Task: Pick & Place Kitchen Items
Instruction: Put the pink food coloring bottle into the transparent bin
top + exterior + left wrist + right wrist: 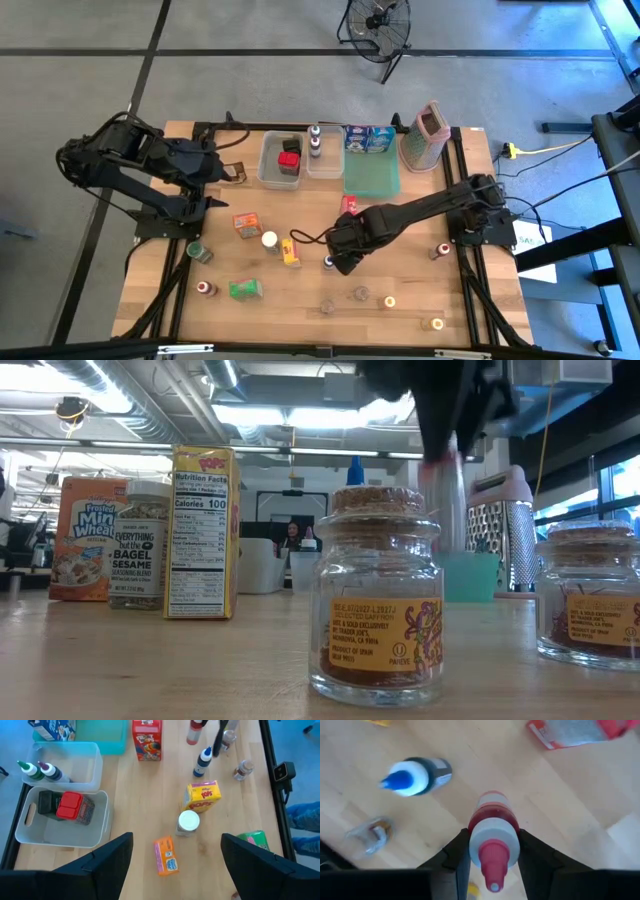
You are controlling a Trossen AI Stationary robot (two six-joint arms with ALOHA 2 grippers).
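High view shows the wooden table [300,300] with both arms over it: the left arm waits folded at the left edge, its gripper [175,851] spread wide and holding nothing, while the right arm reaches from the right side toward the middle. The right gripper [492,851] is pinching a red bottle [492,837] between its fingers [536,852], upright, cap toward the wrist camera, above the table's centre. At the far edge stand a grater [426,135], a green tray [372,175] with two blue boxes [367,138] inside its far end, and two clear tubs [268,170]; one tub holds a black-and-red item [289,160], the other two small bottles [315,143]. Just beside the held bottle stands a blue-capped bottle [414,776], and a red box [349,204] lies near it toward the tray. Left of centre sit an orange box [246,223], a white-lidded jar [269,240] and a yellow box [290,252], with a green pouch [245,289] nearer the front. Small cork-topped jars [378,595] are scattered along the front of the table.
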